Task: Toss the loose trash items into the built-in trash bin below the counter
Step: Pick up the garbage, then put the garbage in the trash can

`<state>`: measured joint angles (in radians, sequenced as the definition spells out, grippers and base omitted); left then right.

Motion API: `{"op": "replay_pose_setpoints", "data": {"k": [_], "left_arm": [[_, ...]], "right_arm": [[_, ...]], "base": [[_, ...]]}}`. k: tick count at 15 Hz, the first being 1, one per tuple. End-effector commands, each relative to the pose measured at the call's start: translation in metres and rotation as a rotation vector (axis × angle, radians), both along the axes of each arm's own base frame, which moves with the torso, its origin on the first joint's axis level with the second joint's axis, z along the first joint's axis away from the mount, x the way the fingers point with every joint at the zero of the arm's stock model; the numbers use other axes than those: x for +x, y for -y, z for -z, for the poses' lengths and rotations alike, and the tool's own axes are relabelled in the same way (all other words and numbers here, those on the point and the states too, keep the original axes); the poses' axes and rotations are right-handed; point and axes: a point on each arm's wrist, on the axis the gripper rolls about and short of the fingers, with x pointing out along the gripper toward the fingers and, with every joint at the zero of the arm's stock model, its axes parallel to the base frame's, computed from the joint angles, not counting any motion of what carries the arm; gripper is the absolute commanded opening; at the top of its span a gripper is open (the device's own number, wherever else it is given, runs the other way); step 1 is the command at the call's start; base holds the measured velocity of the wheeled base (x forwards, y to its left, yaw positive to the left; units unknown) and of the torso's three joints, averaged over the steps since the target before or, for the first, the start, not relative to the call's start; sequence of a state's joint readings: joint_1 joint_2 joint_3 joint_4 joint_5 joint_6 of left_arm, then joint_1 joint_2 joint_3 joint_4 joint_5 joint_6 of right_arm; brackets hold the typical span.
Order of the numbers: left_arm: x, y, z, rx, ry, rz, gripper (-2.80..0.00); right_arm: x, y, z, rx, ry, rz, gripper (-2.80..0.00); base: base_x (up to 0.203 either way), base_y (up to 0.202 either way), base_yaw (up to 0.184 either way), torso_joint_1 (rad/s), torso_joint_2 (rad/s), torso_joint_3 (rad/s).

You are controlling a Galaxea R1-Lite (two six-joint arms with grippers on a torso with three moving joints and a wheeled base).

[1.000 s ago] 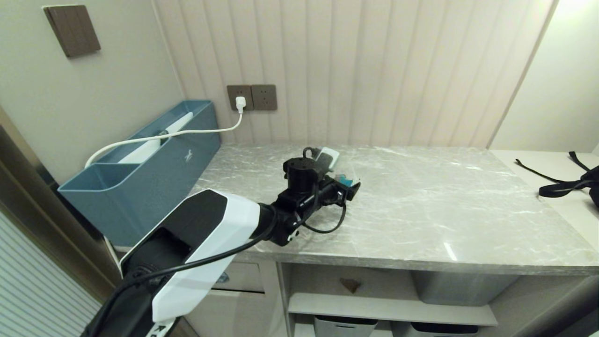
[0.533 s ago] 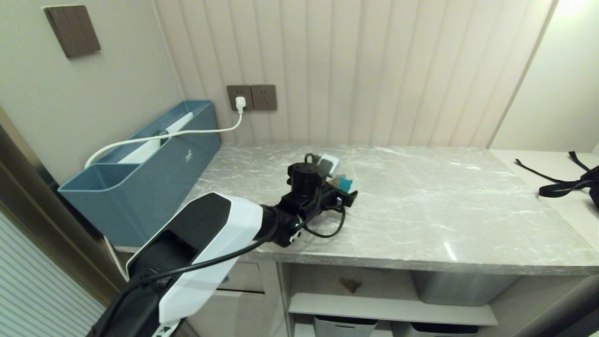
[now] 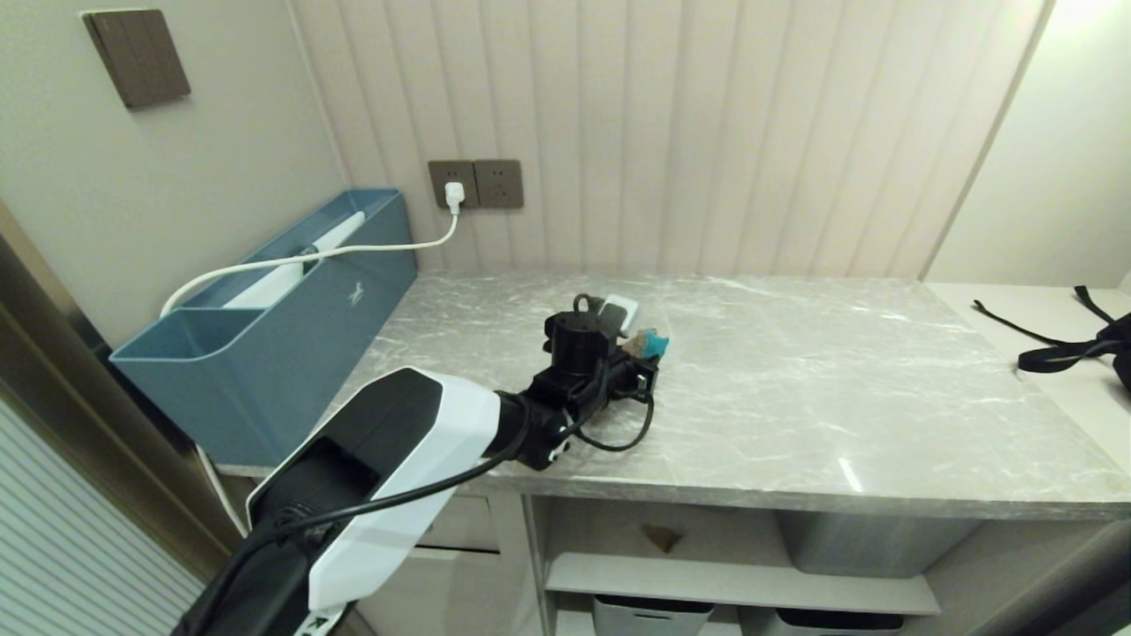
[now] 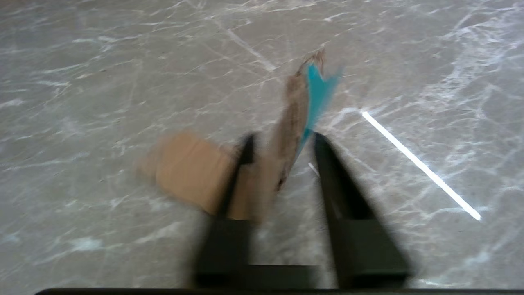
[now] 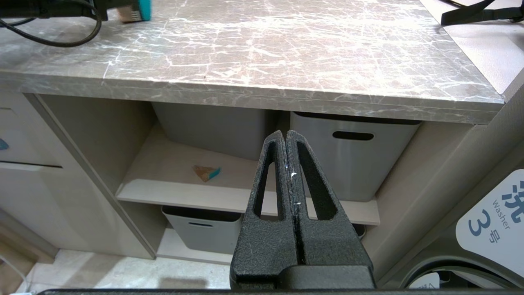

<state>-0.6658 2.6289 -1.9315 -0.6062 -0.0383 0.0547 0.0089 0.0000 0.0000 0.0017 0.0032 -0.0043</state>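
Observation:
On the grey marble counter (image 3: pixel 839 397) my left gripper (image 3: pixel 648 360) is closing on a torn brown cardboard scrap (image 3: pixel 649 341) with a turquoise face. In the left wrist view the scrap (image 4: pixel 297 110) stands on edge between the two fingers (image 4: pixel 327 164) of this gripper (image 4: pixel 282 141), and a brown flap (image 4: pixel 184 168) sticks out to one side. A small triangular scrap (image 5: pixel 206 173) lies on the open shelf under the counter. The trash bin's beige front (image 5: pixel 24 139) shows at the far left. My right gripper (image 5: pixel 285 133) hangs shut and empty in front of the shelves.
A teal-blue box (image 3: pixel 265 353) stands at the counter's left end with a white cable (image 3: pixel 309 256) running to the wall socket. A white wrist camera sits on the left hand. Grey storage bins (image 5: pixel 352 159) fill the shelves. A black strap (image 3: pixel 1060 349) lies far right.
The left gripper's fingers are closing from wide open onto the cardboard scrap, and the hand has sunk slightly. The right arm has not moved.

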Motion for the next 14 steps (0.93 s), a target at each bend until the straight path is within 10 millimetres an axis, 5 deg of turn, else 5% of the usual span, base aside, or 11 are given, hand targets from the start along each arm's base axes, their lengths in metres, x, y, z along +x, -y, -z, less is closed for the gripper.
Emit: {"op": "replay_pose_setpoints", "data": {"k": [1, 5, 9, 11, 14], "left_arm": [[-0.002, 0.001, -0.008, -0.012, 0.016, 0.002, -2.80], [-0.010, 0.009, -0.017, -0.042, 0.032, 0.017, -2.80], [-0.039, 0.030, -0.051, -0.208, -0.033, 0.007, -2.80], [-0.048, 0.021, -0.086, -0.312, -0.079, -0.060, -2.80], [-0.061, -0.023, -0.151, -0.380, -0.126, -0.155, -2.80]], "right_arm": [[0.000, 0.000, 0.000, 0.000, 0.002, 0.000, -2.80], [0.000, 0.000, 0.000, 0.000, 0.002, 0.000, -2.80], [0.000, 0.000, 0.000, 0.000, 0.002, -0.002, -2.80], [0.000, 0.000, 0.000, 0.000, 0.002, 0.000, -2.80], [0.000, 0.000, 0.000, 0.000, 0.002, -0.001, -2.80]], "base": [[0.000, 0.000, 0.000, 0.000, 0.00, 0.000], [0.000, 0.000, 0.000, 0.000, 0.00, 0.000], [0.000, 0.000, 0.000, 0.000, 0.00, 0.000], [0.000, 0.000, 0.000, 0.000, 0.00, 0.000], [0.000, 0.000, 0.000, 0.000, 0.00, 0.000]]}}
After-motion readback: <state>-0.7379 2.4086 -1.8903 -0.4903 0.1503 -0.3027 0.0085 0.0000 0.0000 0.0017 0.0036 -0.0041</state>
